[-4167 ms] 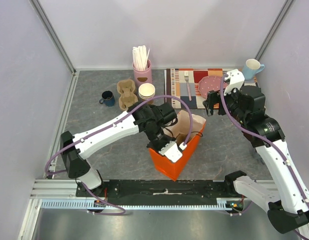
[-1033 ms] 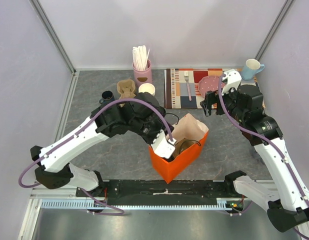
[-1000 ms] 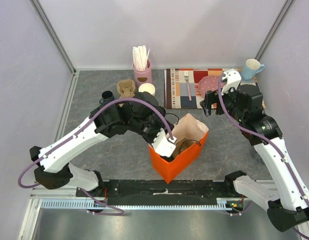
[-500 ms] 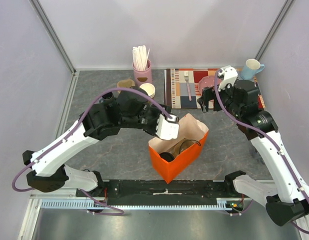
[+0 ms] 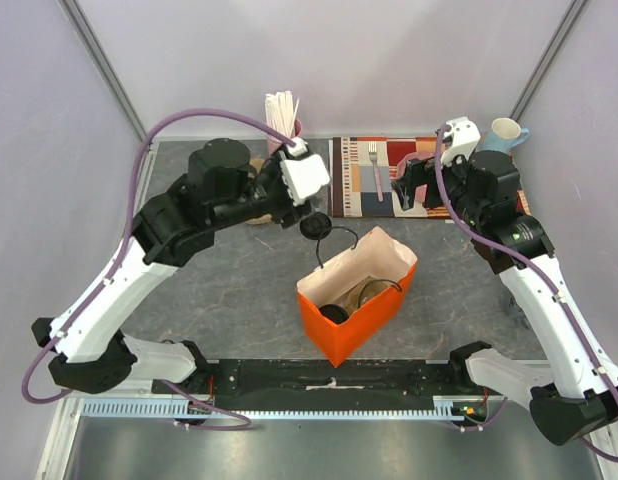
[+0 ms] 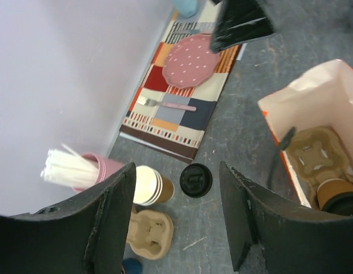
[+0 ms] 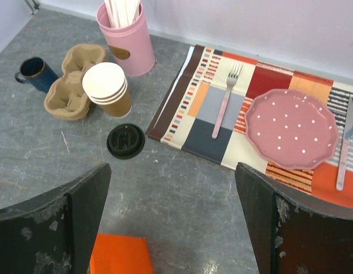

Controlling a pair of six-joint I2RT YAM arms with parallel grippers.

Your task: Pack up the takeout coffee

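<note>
The takeout coffee point(image 6: 341, 197) sits inside the orange paper bag point(image 5: 341, 335), its brown wall and black lid showing at the bag's bottom beside a cardboard cup carrier point(image 6: 315, 160) that lies in there too. Whether the cup stands in one of the carrier's pockets or just next to it cannot be told.

The left gripper point(image 6: 176, 171) hangs high over the back of the surface point(image 5: 219, 290), well apart from the bag, with its fingers point(image 6: 116, 222) spread and nothing between them. The right gripper point(image 7: 172, 171) hovers over the striped placemat point(image 7: 211, 134), its fingers wide apart and empty.

A loose black lid point(image 7: 125, 141) lies on the surface near the stack of lidless paper cups point(image 7: 107, 88).

Judged from this, the packing itself looks done. At most, the cup's seating may want a check, and the arms can clear away from the bag.
</note>
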